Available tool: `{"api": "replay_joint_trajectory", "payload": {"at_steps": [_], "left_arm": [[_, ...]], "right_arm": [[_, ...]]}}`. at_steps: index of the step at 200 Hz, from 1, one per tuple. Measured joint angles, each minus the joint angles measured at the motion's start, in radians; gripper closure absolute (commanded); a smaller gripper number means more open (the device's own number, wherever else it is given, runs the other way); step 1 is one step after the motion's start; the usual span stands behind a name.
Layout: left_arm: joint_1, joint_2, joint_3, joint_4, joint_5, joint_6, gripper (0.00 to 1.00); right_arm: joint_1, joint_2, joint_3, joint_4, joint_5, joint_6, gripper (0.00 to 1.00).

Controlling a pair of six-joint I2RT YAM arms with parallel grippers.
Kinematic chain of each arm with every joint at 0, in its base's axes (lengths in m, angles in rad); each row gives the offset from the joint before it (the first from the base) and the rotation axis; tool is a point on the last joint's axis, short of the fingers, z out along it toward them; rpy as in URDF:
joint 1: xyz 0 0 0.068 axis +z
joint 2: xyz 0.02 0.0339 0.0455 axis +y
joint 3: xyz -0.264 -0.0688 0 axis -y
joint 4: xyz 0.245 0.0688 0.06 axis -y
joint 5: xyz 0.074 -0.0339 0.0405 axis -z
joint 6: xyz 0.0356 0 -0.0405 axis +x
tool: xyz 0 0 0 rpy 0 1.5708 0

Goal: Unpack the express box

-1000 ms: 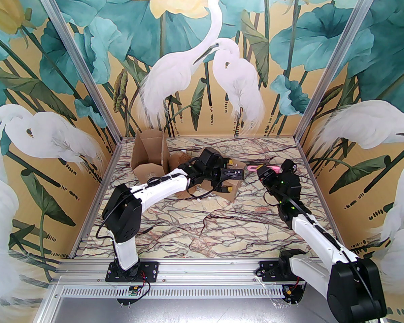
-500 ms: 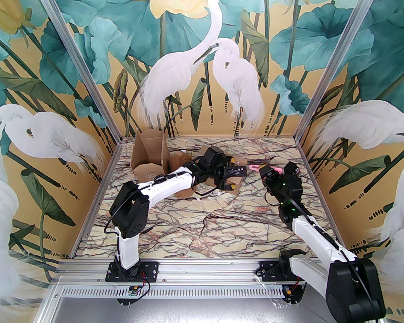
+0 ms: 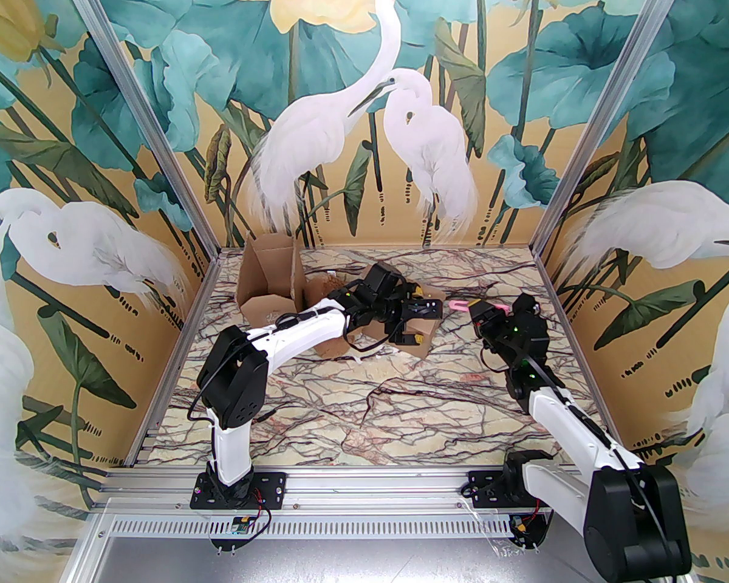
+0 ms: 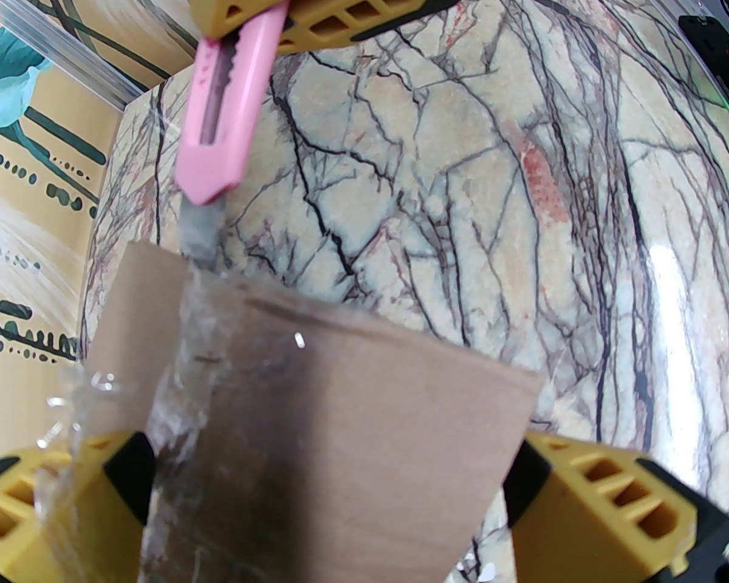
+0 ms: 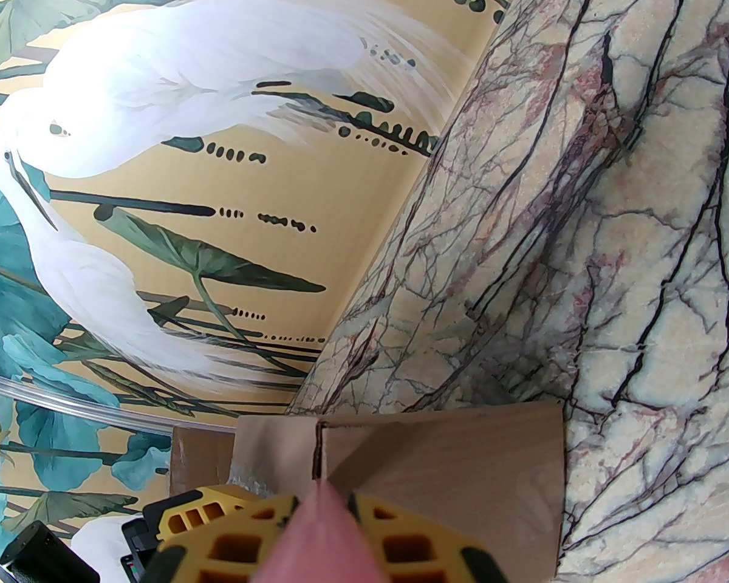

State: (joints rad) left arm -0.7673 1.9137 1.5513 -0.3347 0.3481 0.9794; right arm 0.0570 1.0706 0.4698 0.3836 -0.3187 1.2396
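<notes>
Standing fully open, the left gripper (image 4: 340,489) is straddling the near end of the express box (image 4: 340,398), with one yellow finger (image 4: 613,501) lying off each side of the cardboard. Clear tape (image 4: 176,386) is running along the box's top close to one of those fingers, crinkling and lifting at the edge.

Opposite it, the right gripper (image 4: 273,16) is clamping a pink utility knife (image 4: 222,101) between its yellow fingers. The grey blade (image 4: 197,234) is extending from the handle and pointing down at the far edge of the box, where the tape line ends. The blade tip is blurred, so it appears to be touching the tape, but whether it is entering the seam cannot be confirmed. In the right wrist view the knife is showing as a pink blur, aiming at a seam in the box's face.

In the overhead view the box is lying on the marble-patterned table (image 3: 401,404), in its far half near the middle, with the two grippers facing each other across it. A second cardboard box (image 3: 267,283), flaps open, is standing in the far-left corner, well apart from the knife.
</notes>
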Motion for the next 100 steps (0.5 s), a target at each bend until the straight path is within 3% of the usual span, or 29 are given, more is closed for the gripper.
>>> {"api": "replay_joint_trajectory", "payload": {"at_steps": [100], "left_arm": [[0.005, -0.099, -0.051, 0.013, 0.011, -0.012, 0.01]], "right_arm": [[-0.012, -0.007, 0.003, -0.029, -0.022, 0.052, 1.0]]}}
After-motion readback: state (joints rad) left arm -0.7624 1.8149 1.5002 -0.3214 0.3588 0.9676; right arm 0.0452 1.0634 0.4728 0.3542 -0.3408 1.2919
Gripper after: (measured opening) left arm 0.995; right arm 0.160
